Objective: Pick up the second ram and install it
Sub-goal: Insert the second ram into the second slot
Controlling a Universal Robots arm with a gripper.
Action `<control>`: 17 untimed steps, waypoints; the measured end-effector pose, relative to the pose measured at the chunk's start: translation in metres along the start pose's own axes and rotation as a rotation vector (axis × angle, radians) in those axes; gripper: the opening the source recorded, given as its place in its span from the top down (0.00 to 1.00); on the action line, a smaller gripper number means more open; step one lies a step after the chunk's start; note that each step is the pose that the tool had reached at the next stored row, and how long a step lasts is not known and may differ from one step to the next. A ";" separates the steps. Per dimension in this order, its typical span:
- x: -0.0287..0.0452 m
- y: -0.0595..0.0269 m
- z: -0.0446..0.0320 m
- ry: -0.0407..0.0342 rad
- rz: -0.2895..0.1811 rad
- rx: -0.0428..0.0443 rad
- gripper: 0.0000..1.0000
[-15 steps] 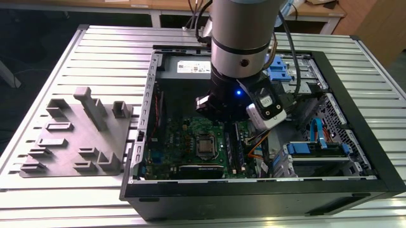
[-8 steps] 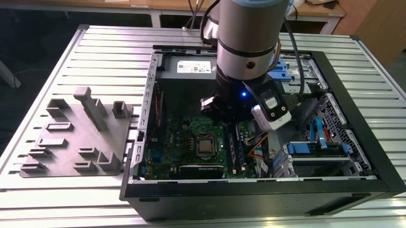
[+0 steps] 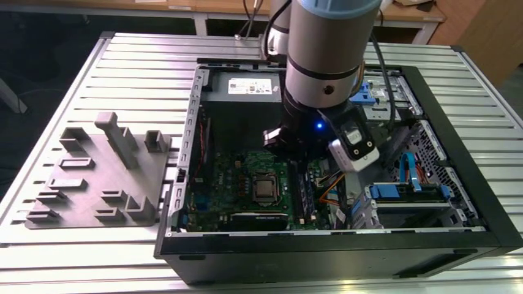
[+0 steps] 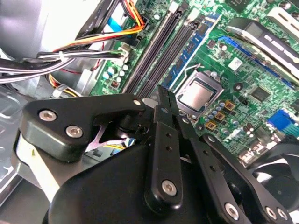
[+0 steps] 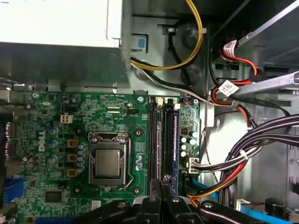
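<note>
My gripper (image 5: 161, 181) is pressed together, aligned over the slots (image 3: 304, 193) at the exterior view's lower centre for seating; whether it pinches a ram, I cannot tell.

Silver-grey cylindrical arm (image 3: 327, 55) with pale blue cap, black ring; white wrist camera (image 3: 353, 147); black claw (image 4: 167, 98) with silver screws (image 4: 169, 187).

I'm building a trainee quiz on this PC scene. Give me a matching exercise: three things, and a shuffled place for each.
1. grey plastic block with raised holders
2. square silver processor socket
3. black gripper

A. over the long black memory slots
B. on the slatted metal table, beside the black computer case
C. in the green motherboard

Pairs: 1-B; 2-C; 3-A
</note>
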State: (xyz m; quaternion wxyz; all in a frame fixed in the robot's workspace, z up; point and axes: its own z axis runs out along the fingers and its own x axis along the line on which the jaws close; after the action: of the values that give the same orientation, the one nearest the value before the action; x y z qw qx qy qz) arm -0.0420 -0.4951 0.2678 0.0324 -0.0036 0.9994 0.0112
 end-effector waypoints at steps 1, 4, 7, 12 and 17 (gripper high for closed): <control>-0.0001 0.0000 0.0007 0.0000 0.000 -0.0005 0.92; -0.0024 -0.0001 0.0029 0.0001 0.001 -0.0006 0.92; -0.0048 -0.0002 0.0066 0.0000 0.001 -0.0021 0.92; -0.0053 -0.0003 0.0104 0.0000 0.002 -0.0058 0.92; -0.0052 0.0003 0.0152 -0.0001 0.002 -0.0100 0.92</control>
State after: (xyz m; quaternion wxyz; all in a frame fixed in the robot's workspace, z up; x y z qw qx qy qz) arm -0.0359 -0.4944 0.2530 0.0325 -0.0029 0.9993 0.0163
